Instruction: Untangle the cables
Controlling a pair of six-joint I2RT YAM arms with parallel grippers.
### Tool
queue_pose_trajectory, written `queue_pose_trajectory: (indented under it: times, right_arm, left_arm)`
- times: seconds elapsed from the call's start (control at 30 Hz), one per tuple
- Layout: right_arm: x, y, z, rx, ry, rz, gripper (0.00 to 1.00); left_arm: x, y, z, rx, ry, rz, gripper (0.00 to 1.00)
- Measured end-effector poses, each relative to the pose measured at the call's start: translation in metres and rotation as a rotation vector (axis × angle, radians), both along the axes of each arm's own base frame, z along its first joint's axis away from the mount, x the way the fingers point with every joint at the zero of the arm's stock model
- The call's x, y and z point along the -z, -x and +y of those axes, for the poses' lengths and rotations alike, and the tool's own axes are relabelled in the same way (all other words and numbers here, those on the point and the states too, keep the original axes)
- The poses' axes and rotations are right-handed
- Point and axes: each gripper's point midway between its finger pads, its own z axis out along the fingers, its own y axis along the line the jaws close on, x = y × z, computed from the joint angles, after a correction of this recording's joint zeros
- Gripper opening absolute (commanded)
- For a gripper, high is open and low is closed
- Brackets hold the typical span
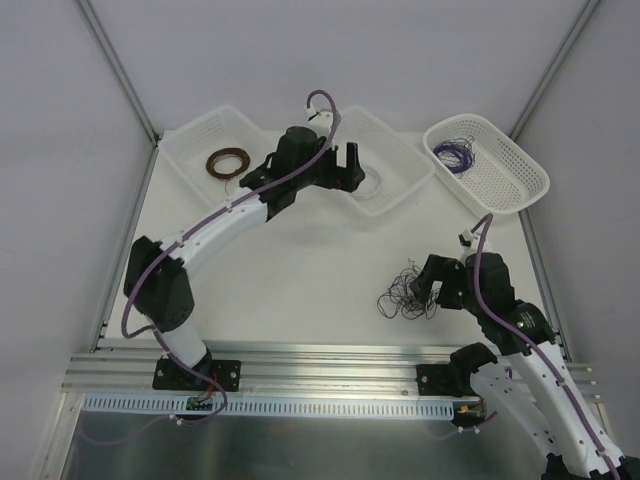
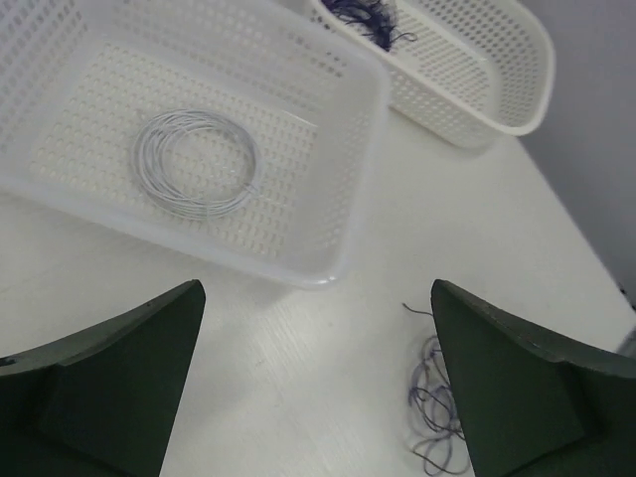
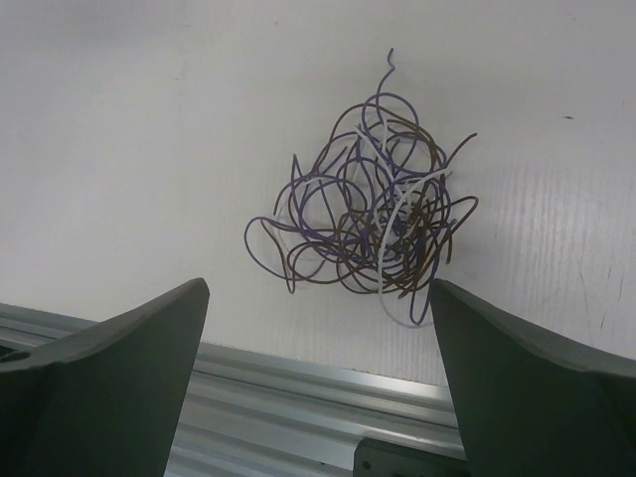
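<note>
The cables are a loose clump of thin purple, dark brown and whitish wires [image 1: 405,296] lying on the white table near its front edge. In the right wrist view the clump [image 3: 368,214] lies just beyond my open fingers. My right gripper [image 1: 418,285] is open and empty, right beside the clump; in its own view [image 3: 318,286] nothing sits between the jaws. My left gripper [image 1: 352,160] is open and empty, hovering over the near rim of the middle basket. In its own view [image 2: 318,286] part of the clump [image 2: 434,397] shows by the right finger.
Three white baskets stand along the back. The left one [image 1: 190,135] holds a brown ring coil [image 1: 228,162], the middle one [image 2: 338,179] a whitish coil [image 2: 197,164], the right one [image 1: 520,170] purple wires [image 1: 458,155]. An aluminium rail [image 1: 320,370] runs along the near edge.
</note>
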Motion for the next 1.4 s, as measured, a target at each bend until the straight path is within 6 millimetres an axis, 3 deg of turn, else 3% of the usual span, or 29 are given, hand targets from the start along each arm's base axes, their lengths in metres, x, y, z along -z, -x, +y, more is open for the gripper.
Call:
queue_pose_trajectory:
  times: [0.1,0.2,0.3,0.47,0.6,0.77,0.97,1.07,1.23,1.4]
  right_arm:
    - [0.011,-0.005,-0.001,0.018,0.026,0.042,0.97]
    - [0.026,-0.009,-0.005,0.052,0.058,0.087,0.94]
    - [0.042,-0.011,-0.01,0.087,0.091,0.132,0.9]
    - [0.076,-0.009,-0.015,0.128,0.134,0.225,0.74]
    - [0.095,-0.007,-0.004,0.102,0.108,0.271,0.6]
    - [0.096,-0.008,0.038,-0.045,0.03,0.261,0.48]
    - [0.093,0.009,0.098,-0.274,0.007,0.262,0.48]
    - [0.083,0.01,0.116,-0.313,0.002,0.248,0.51]
    - [0.058,0.002,0.115,-0.256,-0.002,0.18,0.56]
    - [0.026,-0.009,0.082,-0.115,0.046,0.079,0.52]
  left_arm:
    - [-0.043,0.048,0.008,0.035,0.064,-0.037,0.99]
    - [-0.053,0.097,0.023,0.075,0.119,-0.015,0.99]
    - [-0.026,0.135,0.04,0.09,0.118,0.067,0.99]
    - [0.052,0.197,0.066,0.102,0.065,0.266,0.99]
    - [0.094,0.228,0.088,0.068,0.059,0.377,0.99]
    - [0.113,0.242,0.1,0.034,0.072,0.44,0.99]
    - [0.119,0.245,0.096,0.021,0.08,0.479,0.99]
    - [0.125,0.247,0.094,0.02,0.068,0.502,0.99]
    - [0.132,0.252,0.089,0.026,0.054,0.526,0.99]
    - [0.137,0.25,0.084,0.021,0.028,0.54,0.99]
